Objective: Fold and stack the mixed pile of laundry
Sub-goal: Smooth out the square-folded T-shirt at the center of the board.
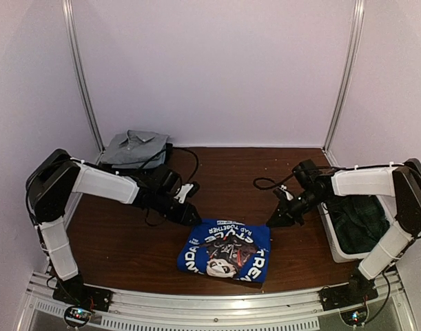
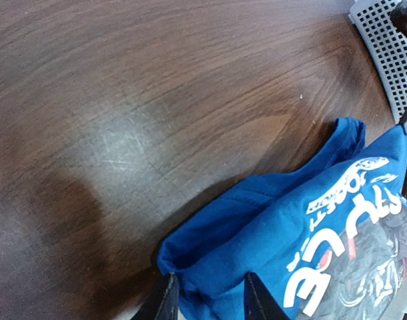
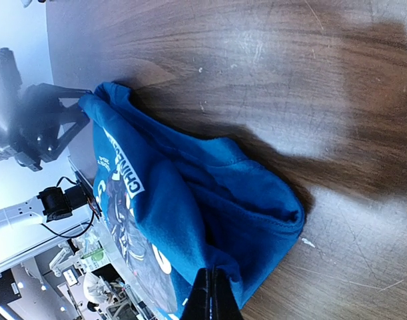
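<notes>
Across the middle of the brown table [image 1: 127, 255], close to its near edge, lies the blue T-shirt [image 1: 226, 252], folded to a rough square with the print up. A grey shirt [image 1: 133, 148] sits folded at the far left corner, and a dark green piece [image 1: 358, 221] lies in the white bin [image 1: 332, 241] on the right. The left gripper [image 1: 189, 215] is closing on a bunched fold at the tee's far left corner, jaws partly apart around the cloth. The right gripper [image 1: 278, 219] pinches the far right hem, jaws fully together. That thin pinch looks likeliest to slip, and an uneven lift could spill the fold open. Bare wood lies behind; the bin crowds the right arm, and black cables [image 1: 191, 160] trail near the left.
</notes>
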Robot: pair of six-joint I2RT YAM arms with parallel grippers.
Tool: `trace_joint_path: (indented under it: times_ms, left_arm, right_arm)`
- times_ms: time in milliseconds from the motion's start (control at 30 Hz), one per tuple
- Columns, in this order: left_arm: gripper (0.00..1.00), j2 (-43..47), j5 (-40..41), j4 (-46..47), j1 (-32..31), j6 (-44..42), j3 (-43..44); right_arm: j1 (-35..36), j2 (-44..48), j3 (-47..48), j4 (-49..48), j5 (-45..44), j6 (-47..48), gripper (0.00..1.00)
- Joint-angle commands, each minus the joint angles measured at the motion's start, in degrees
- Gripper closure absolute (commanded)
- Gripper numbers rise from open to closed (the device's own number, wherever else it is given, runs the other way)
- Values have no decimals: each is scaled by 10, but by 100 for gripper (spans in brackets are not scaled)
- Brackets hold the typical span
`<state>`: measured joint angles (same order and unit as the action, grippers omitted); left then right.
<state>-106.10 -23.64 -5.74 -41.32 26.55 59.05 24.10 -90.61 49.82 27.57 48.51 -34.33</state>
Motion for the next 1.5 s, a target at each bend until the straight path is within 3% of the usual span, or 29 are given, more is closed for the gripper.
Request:
trace_joint_path:
  times_ms: [0,67,200,233,433,567,767,1133,1167,1300,1333,1367,1400,1467]
  left_arm:
    - [67,-18,-17,27,5,9,26]
    - [73,-23,-16,29,6,8,30]
    - [99,-23,-24,40,12,8,34]
    - [100,-23,-29,44,15,9,34]
    - [100,-1,-29,73,36,29,12]
    - [100,-10,-23,64,41,28,26]
    - [100,-39,5,49,46,36,44]
    - [100,-108,29,8,64,28,120]
    - [94,-106,34,4,70,29,122]
    - [52,-59,72,-21,90,12,135]
    - [35,-39,88,-35,91,-4,142]
    - [10,-10,101,-45,91,-22,150]
    - [3,13,113,-58,91,-36,159]
    - [2,54,134,-89,91,-68,182]
  right_arm:
    - [3,32,23,20,-33,-1,100]
    - [3,35,25,22,-39,-2,100]
    - [2,39,32,40,-63,4,100]
    - [1,41,34,45,-71,6,100]
    - [-26,53,52,80,-129,23,100]
    - [-41,38,40,48,-138,28,100]
    - [-42,-42,65,-14,-127,32,100]
    - [-59,-188,197,-9,-171,84,100]
    - [-59,-201,222,0,-165,90,100]
    - [-62,-201,312,59,-174,118,63]
    - [-64,-188,331,74,-175,126,55]
    - [-66,-176,348,86,-175,131,49]
    - [-69,-162,361,96,-170,136,44]
    - [-71,-133,386,118,-166,147,37]
